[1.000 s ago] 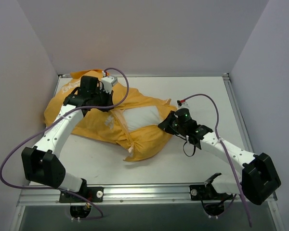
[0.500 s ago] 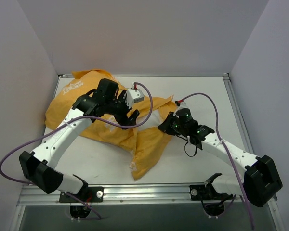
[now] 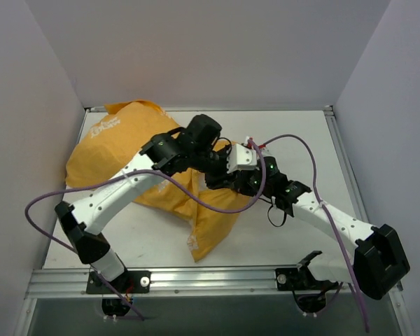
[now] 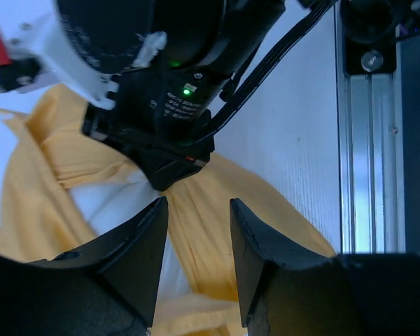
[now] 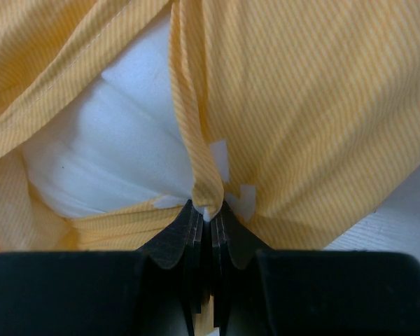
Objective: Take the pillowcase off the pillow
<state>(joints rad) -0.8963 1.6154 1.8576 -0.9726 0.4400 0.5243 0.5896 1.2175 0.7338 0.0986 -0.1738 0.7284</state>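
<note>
The orange-yellow pillowcase [image 3: 115,143] lies bunched on the left half of the table, with a fold trailing towards the near edge [image 3: 210,227]. My right gripper [image 5: 210,208] is shut on a pinched fold of the pillowcase [image 5: 315,105]. The white pillow [image 5: 112,140] bulges out just beyond that pinch. My left arm reaches across to the same spot. My left gripper [image 4: 196,210] is open, its jaws standing either side of a band of pillowcase [image 4: 203,238]. A patch of pillow [image 4: 115,203] and the right gripper's black body [image 4: 175,105] show in front of it. In the top view the pillow is hidden.
An aluminium rail [image 3: 217,277] runs along the table's near edge and also shows in the left wrist view as a rail [image 4: 367,140]. Purple cables [image 3: 49,199] loop off both arms. Grey walls close in the left, back and right sides.
My left gripper let go of the pillowcase at the far left, opened and swung right to the right gripper. The white pillow patch seen from above is now covered. The right arm held still.
</note>
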